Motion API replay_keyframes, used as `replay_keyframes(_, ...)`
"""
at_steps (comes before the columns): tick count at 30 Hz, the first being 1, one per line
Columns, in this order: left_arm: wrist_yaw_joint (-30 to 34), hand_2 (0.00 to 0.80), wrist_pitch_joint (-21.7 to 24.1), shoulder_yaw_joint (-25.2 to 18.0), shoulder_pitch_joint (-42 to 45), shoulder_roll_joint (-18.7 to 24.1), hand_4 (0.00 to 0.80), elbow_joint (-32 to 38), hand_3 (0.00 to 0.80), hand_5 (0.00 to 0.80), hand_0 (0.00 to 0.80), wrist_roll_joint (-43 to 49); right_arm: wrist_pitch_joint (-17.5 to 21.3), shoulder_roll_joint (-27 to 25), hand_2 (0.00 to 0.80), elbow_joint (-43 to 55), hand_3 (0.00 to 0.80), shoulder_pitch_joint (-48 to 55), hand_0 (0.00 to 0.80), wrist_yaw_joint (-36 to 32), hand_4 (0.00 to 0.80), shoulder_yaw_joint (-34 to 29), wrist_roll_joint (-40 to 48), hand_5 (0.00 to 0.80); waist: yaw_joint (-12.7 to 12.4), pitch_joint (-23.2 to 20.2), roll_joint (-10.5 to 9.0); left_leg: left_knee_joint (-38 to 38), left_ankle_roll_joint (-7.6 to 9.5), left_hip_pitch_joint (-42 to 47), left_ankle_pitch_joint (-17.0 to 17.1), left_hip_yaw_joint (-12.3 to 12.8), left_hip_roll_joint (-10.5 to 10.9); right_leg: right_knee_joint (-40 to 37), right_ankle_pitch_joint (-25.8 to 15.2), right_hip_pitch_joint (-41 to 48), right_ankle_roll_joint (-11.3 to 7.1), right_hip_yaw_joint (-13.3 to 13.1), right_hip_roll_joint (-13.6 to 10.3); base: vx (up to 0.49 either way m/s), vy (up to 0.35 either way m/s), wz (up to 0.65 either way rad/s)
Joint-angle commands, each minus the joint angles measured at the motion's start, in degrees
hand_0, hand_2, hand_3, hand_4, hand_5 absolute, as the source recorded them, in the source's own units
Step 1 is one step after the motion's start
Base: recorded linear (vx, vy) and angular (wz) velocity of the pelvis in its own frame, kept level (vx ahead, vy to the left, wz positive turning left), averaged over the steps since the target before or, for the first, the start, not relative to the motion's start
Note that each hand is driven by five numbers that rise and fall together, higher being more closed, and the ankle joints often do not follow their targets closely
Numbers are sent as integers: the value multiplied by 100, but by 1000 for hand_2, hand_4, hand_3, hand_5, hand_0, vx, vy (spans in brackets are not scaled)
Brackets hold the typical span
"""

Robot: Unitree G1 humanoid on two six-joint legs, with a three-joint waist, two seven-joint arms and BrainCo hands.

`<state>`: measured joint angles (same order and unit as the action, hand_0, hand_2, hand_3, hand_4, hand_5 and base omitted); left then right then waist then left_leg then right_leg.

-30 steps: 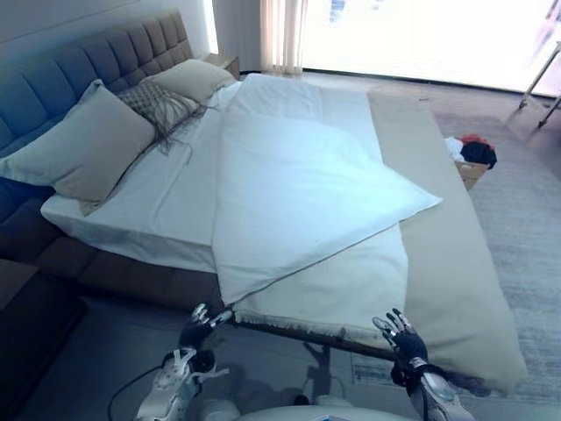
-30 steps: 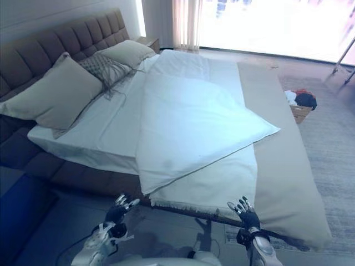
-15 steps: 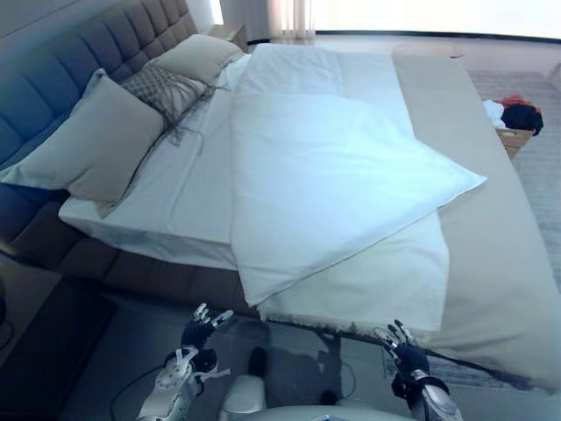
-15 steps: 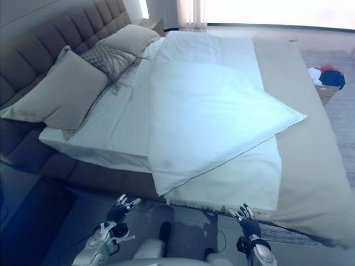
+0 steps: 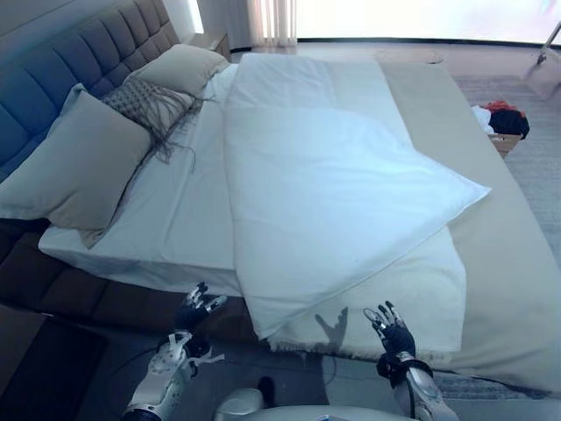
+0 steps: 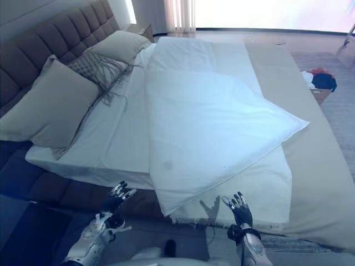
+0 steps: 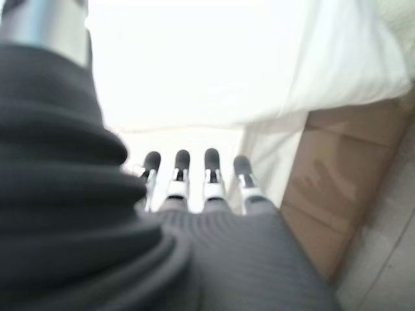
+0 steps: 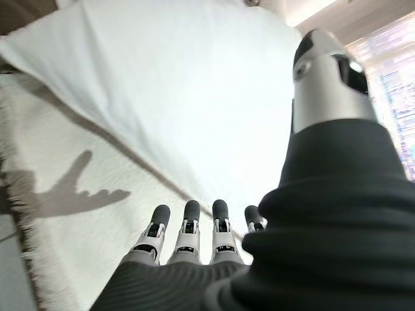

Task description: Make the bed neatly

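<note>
A white duvet (image 5: 324,184) lies crooked across the bed, one corner jutting right over a beige blanket (image 5: 491,263) and another hanging over the near side. Under it a cream throw (image 5: 412,303) with a fringed edge reaches the near side. Three pillows lean on the headboard: a large beige one (image 5: 83,167), a patterned fringed one (image 5: 149,103) and a beige one (image 5: 186,67). My left hand (image 5: 195,309) hovers open by the bed's near side, below the white sheet (image 5: 175,219). My right hand (image 5: 393,331) hovers open over the throw's fringed edge. Neither holds cloth.
A grey tufted headboard (image 5: 53,74) runs along the left. A box with clothes (image 5: 498,123) stands on the floor beyond the bed at the right. A nightstand (image 5: 209,41) sits at the far corner by the curtain. A dark piece of furniture (image 5: 35,368) stands at the lower left.
The camera has moved closer over the bed. My right hand has come forward over the throw's fringed edge, and its shadow now falls on the throw. My left hand stays open near the bed's side.
</note>
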<state>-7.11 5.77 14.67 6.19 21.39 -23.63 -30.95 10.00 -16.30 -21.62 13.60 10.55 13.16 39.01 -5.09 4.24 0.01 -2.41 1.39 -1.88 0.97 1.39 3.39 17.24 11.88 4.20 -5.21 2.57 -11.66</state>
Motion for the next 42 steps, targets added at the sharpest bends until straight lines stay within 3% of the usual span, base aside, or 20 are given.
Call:
replay_keyframes(1, -55, 0, 194, 57, -204, 157, 0, 146, 0, 0, 0, 155, 352, 28, 0, 82, 0, -223, 0, 159, 0, -81, 127, 0, -136, -491, -31, -122, 204, -821, 606, -448, 134, 646, -2192, 492, -279, 6, -113, 122, 167, 2)
replay_keyframes(4, -93, 0, 207, 101, -237, 114, 0, 88, 0, 0, 0, 226, 302, 37, 0, 179, 0, -273, 0, 268, 0, -75, 143, 0, -78, -500, 60, -172, 330, -621, 424, -534, 146, 1720, -2375, 81, -267, -77, -12, 115, 176, 14)
replay_keyframes(6, -99, 0, 191, 62, -214, 95, 0, 153, 0, 0, 0, 276, 253, 56, 0, 252, 0, -221, 0, 246, 0, -48, 63, 0, 34, -430, 146, -188, 367, -374, 315, -605, 123, 2162, -2307, -499, -144, -36, 10, 139, 145, 15)
replay_keyframes(10, -103, 0, 201, 33, -220, 124, 0, 273, 0, 0, 0, 219, 185, -32, 0, 217, 0, -146, 0, 46, 0, -91, 20, 0, 277, -301, 93, -82, 330, 29, 122, -625, 145, 798, -1942, -982, 6, 227, -76, 154, -76, 17)
replay_keyframes(15, -117, 0, 252, -20, -277, 136, 0, 217, 0, 0, 0, 158, -14, -36, 0, 17, 0, -423, 0, -29, 0, -212, 224, 0, 526, -107, -20, 50, 168, 503, -236, -568, 34, -602, -2168, -1244, -149, 231, -124, 144, -199, -4)
replay_keyframes(18, -141, 0, 308, -167, -93, 123, 0, 282, 0, 0, 0, 215, -160, 42, 0, -21, 0, -402, 0, -123, 0, -291, 247, 0, 554, -65, -31, 106, 75, 694, -369, -430, -141, -985, -2215, -1239, -242, 298, -106, 142, -215, -16)
replay_keyframes(23, -119, 0, 361, -391, 11, 31, 0, -32, 0, 0, 0, 301, -234, 116, 0, -100, 0, -296, 0, -338, 0, -382, 643, 0, 563, -104, -99, -221, -53, 617, -418, -279, -427, -1156, -1847, -896, -296, 271, 103, 109, -210, -6)
replay_keyframes(26, -102, 0, 422, -475, 83, 12, 0, -145, 0, 0, 0, 334, -265, 91, 0, -276, 0, -388, 0, -420, 0, -433, 791, 0, 528, -63, -107, -876, -172, 435, -196, -319, -577, -1138, -1684, -795, -162, 318, 257, 111, -91, -9)
replay_keyframes(28, -121, 0, 421, -409, 50, -1, 0, -196, 0, 0, 0, 240, -219, 82, 0, -360, 0, -485, 0, -301, 0, -425, 942, 0, 420, 20, -36, -643, -218, 274, -8, -390, -658, -1115, -1605, -673, -120, 384, 292, 101, 95, -8)
replay_keyframes(29, -95, 0, 459, -356, -36, -10, 0, -236, 0, 0, 0, 200, -144, 79, 0, -384, 0, -567, 0, -287, 0, -444, 1061, 0, 355, 94, 37, -427, -324, 115, 242, -518, -724, -1100, -1544, -628, -128, 414, 289, 9, 199, 3)
replay_keyframes(31, 16, 0, 465, -256, -249, -52, 0, -192, 0, 0, 0, 163, 89, 43, 0, -454, 0, -769, 0, -220, 0, -508, 1319, 0, 261, 245, 105, -419, -499, -287, 465, -658, -858, -1072, -1428, -622, -158, 451, 174, -86, 223, 15)
replay_keyframes(33, 164, 0, 321, -181, -459, -66, 0, -168, 0, 0, 0, 211, 394, 58, 0, -722, 0, -1020, 0, -257, 0, -652, 1617, 0, 177, 318, 138, -390, -477, -418, 248, -476, -841, -875, -1320, -642, -267, 684, -135, -70, 214, 20)
replay_keyframes(35, 224, 0, 333, -123, -445, 3, 0, -210, 0, 0, 0, 301, 389, 169, 0, -690, 0, -995, 0, -424, 0, -842, 2127, 0, 196, 352, 161, -403, -401, -410, 205, -387, -734, -317, -1326, -823, -362, 724, -346, 113, 182, 21)
replay_keyframes(37, 230, 0, 304, -110, -361, 66, 0, -149, 0, 0, 0, 215, 249, 269, 0, -715, 0, -869, 0, -515, 0, -1094, 2409, 0, 302, 439, 136, -549, -317, -366, 71, -286, -605, -34, -1602, -1116, -358, 637, -555, 178, 47, 27)
replay_keyframes(39, 170, 0, 377, -20, -393, 129, 0, -12, 0, 0, 0, 126, 192, 301, 0, -1022, 0, -974, 0, -903, 0, -1282, 2687, 0, 393, 556, 63, -671, -311, -391, -137, -319, -537, -482, -2019, -1439, -452, 425, -713, 94, -158, 22)
replay_keyframes(41, 86, 0, 488, 62, -541, 227, 0, 39, 0, 0, 0, 38, 82, 126, 0, -1501, 0, -1292, 0, -1405, 0, -1490, 2933, 0, 421, 699, 38, -846, -274, -593, -322, -425, -523, -773, -2199, -1724, -528, 110, -695, -68, -205, 1)
replay_keyframes(42, 88, 0, 512, 48, -677, 286, 0, 25, 0, 0, 0, -58, -60, -23, 0, -1680, 0, -1551, 0, -1534, 0, -1592, 3149, 0, 365, 825, 40, -1019, -291, -811, -346, -410, -585, -763, -2160, -1801, -535, 142, -701, -248, -221, 5)
